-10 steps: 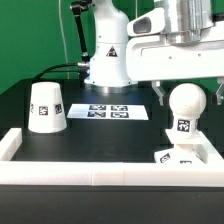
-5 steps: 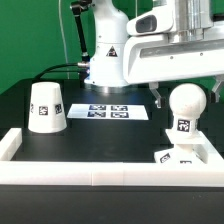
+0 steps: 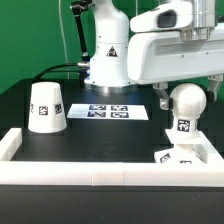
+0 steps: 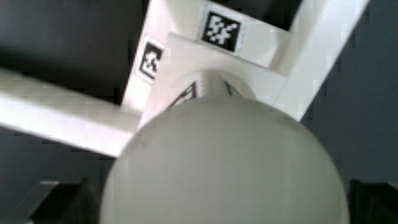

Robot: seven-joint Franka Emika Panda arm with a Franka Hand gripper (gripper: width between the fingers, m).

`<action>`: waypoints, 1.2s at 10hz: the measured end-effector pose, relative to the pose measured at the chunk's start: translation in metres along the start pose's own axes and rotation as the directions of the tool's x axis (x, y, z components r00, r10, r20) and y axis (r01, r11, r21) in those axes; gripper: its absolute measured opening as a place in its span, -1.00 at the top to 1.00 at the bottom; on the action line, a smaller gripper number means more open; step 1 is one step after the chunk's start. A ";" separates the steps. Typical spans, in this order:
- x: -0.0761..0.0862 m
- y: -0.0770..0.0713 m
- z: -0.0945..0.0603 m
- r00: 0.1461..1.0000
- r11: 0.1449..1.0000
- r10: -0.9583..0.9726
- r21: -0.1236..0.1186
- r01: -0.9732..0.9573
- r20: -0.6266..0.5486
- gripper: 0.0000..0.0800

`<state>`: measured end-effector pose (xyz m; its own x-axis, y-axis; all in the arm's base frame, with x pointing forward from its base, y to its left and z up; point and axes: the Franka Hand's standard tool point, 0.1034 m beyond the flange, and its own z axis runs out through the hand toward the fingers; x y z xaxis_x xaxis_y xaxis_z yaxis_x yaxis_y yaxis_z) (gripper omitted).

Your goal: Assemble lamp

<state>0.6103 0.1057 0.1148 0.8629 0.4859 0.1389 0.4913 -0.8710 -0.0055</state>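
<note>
The black bench (image 3: 100, 140) carries all the parts. The Panda arm (image 3: 108, 45) rises behind the marker board (image 3: 110, 111). A white border rail (image 3: 90, 172) runs in front of the marker board. The cone shade (image 3: 47, 107) stands wide end down, to the exterior view's left of the marker board. The ball bulb (image 3: 186, 102) stands upright on the square base (image 3: 178, 155), to the exterior view's right of the marker board. The jaws are apart, one at each side of the bulb, and do not clamp it.
</note>
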 end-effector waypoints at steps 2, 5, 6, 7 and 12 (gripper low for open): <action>-0.001 -0.001 0.001 0.974 0.974 -0.225 -0.011 0.225 0.009 -0.75; -0.002 0.004 0.002 0.846 0.847 -0.531 -0.017 0.532 0.044 -0.75; 0.000 0.004 0.003 0.797 0.797 -0.602 -0.020 0.603 0.057 -0.75; 0.003 0.004 0.003 0.756 0.757 -0.650 -0.025 0.653 0.072 -0.75; 0.003 0.009 0.004 0.515 0.516 -0.850 -0.018 0.856 0.114 -0.75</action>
<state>0.6173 0.0999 0.1112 0.0402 0.9985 -0.0370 0.9904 -0.0349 0.1339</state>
